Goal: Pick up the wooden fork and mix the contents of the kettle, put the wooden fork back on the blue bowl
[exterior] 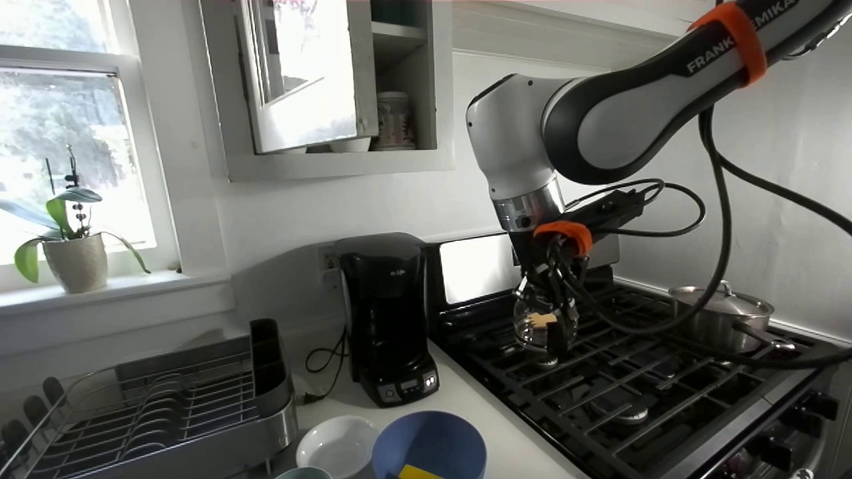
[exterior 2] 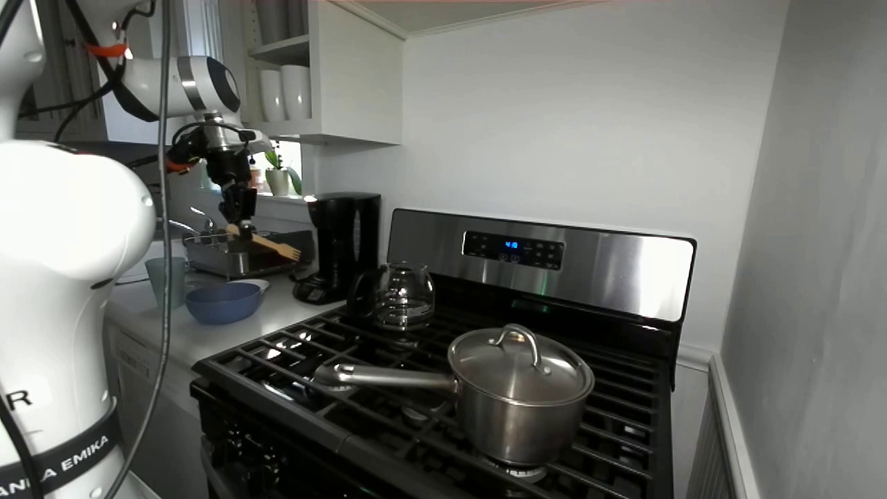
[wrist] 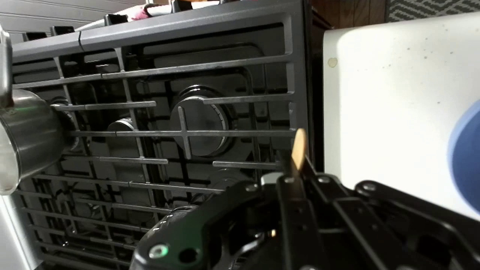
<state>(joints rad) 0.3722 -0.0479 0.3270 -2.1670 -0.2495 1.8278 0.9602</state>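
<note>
My gripper (exterior 2: 242, 231) is shut on the wooden fork (exterior 2: 280, 248), which lies nearly level in the air with its tines toward the coffee maker side. In the wrist view the fork's rounded handle end (wrist: 299, 147) sticks out past the fingertips, over the stove's edge beside the counter. The kettle, a clear glass pot (exterior 2: 404, 301) with a dark handle, stands on a back burner. The fork overlaps the glass pot (exterior: 526, 336) in an exterior view, but elsewhere shows apart from it. On the counter sits the blue bowl (exterior: 429, 436), with something yellow (exterior: 418, 472) inside.
A lidded steel saucepan (exterior 2: 523, 388) occupies the stove's far side. The black coffee maker (exterior: 386, 313) stands between the stove and the dish rack (exterior: 166, 399). Close to the blue bowl are a white dish (exterior: 338, 447) and a greenish cup (exterior 2: 166, 281). An open cabinet door (exterior: 306, 73) hangs above.
</note>
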